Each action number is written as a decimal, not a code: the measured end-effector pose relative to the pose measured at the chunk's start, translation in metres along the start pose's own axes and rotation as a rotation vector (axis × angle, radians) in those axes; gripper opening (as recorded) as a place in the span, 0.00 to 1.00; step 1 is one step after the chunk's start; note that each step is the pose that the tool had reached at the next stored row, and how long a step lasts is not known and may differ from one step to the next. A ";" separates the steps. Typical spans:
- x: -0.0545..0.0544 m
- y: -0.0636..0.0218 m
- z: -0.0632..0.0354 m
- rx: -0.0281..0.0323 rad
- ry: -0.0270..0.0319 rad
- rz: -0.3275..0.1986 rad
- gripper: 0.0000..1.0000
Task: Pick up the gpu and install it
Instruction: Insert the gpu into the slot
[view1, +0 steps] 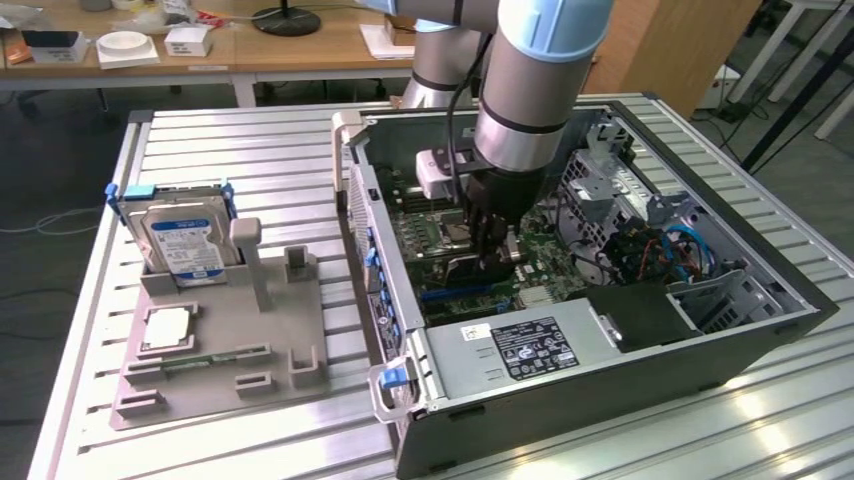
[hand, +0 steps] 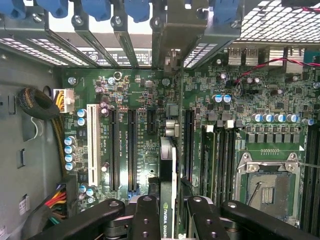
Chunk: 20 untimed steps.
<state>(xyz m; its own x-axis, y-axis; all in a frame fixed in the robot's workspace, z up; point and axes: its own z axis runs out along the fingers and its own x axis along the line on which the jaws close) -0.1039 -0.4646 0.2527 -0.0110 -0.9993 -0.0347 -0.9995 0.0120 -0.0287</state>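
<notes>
The arm reaches down into the open computer case (view1: 694, 330), which lies on its side on the ribbed metal counter (view1: 240, 140). The pincer (view1: 489, 250) is low inside the case, just over the motherboard (hand: 145, 100).

In the wrist view the pincer (hand: 168, 216) is clamped on the gpu (hand: 167, 165). Its two black fingers (hand: 145, 220) press on both faces of the card. The card stands on its thin edge, so I see mostly its narrow side with a green and white label. It is over the green board, between the short black slot (hand: 150, 120) and the long black slot (hand: 189, 145) that runs beside the memory slots (hand: 225, 165). Its far end, with a metal bracket (hand: 172, 35), reaches to the back wall of the case, where the blue latches (hand: 100, 7) sit in a row. I cannot tell if the lower edge of the card touches the board or sits in a slot.

Beside the card, further along the board, is the open processor socket (hand: 267, 187). On the other side is a white slot (hand: 92, 145).

At the exterior view's left a grey holder (view1: 267, 340) lies on the counter, well apart from the pincer. In it the silver hard drive (view1: 184, 240) stands upright, a square chip (view1: 167, 328) lies flat, and near this is a narrow green memory stick (view1: 200, 360). The grey power supply (view1: 521, 350) sits in the near corner of the case.
</notes>
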 end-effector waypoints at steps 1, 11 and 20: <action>0.000 0.0000 0.0004 0.0001 0.0000 0.000 0.26; 0.000 0.0002 0.0027 0.0001 0.0007 0.000 0.26; 0.000 0.0003 0.0040 0.0001 0.0008 0.000 0.26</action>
<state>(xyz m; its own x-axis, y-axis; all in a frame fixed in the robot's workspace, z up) -0.1041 -0.4646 0.2487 -0.0110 -0.9994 -0.0339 -0.9995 0.0119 -0.0288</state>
